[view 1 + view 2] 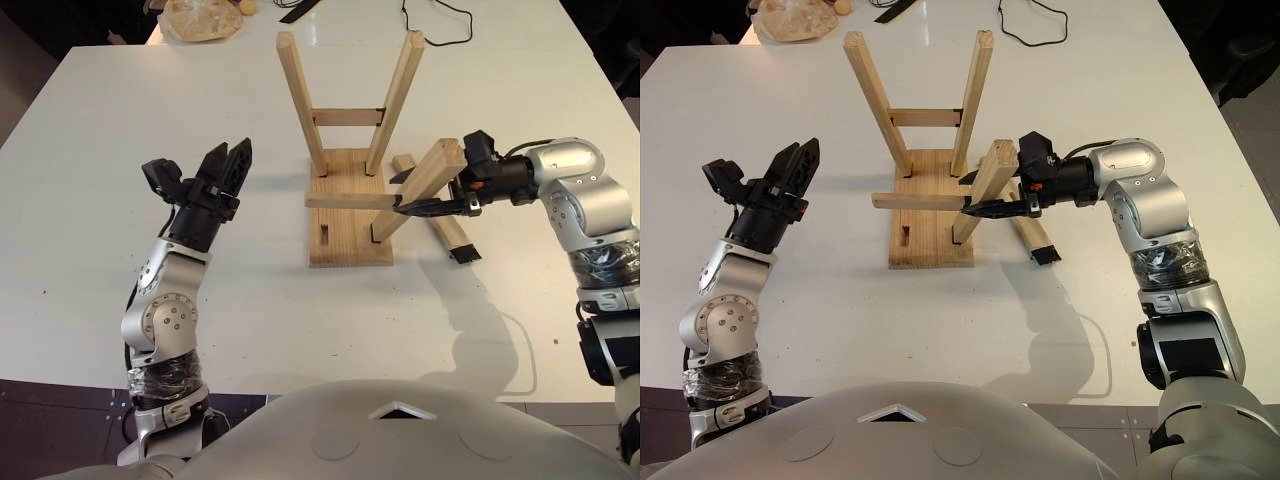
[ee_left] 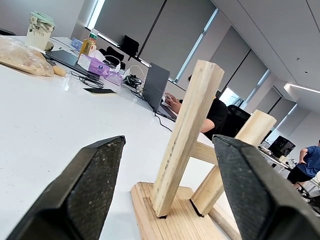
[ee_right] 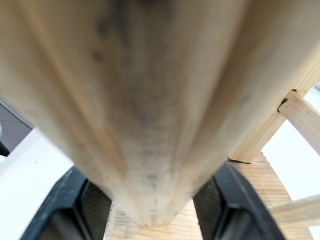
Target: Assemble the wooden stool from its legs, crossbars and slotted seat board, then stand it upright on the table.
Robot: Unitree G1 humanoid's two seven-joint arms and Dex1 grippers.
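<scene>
Left eye view, right tool point(image 1: 397, 194) clamping leg point(image 1: 436, 166)

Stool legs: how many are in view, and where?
4: far left leg and far right leg stand in the seat board; right gripper holds a third leg; fourth leg lies on table beside it.

Open-plan office, judging from the left wrist view: a long white desk point(image 2: 40, 115) bearing an open grey laptop point(image 2: 155, 86), loose black cables point(image 2: 80, 76), a pink tissue box point(image 2: 92, 64), a green-capped drinks bottle point(image 2: 88, 44) and a lidded paper cup point(image 2: 40, 31). Behind it, tall windows with grey roller blinds point(image 2: 130, 22) drawn down. Overhead, a white panelled ceiling point(image 2: 280, 35) with a bright strip light point(image 2: 302, 87). Farther off, a dark computer screen point(image 2: 278, 146) at another workstation.
</scene>
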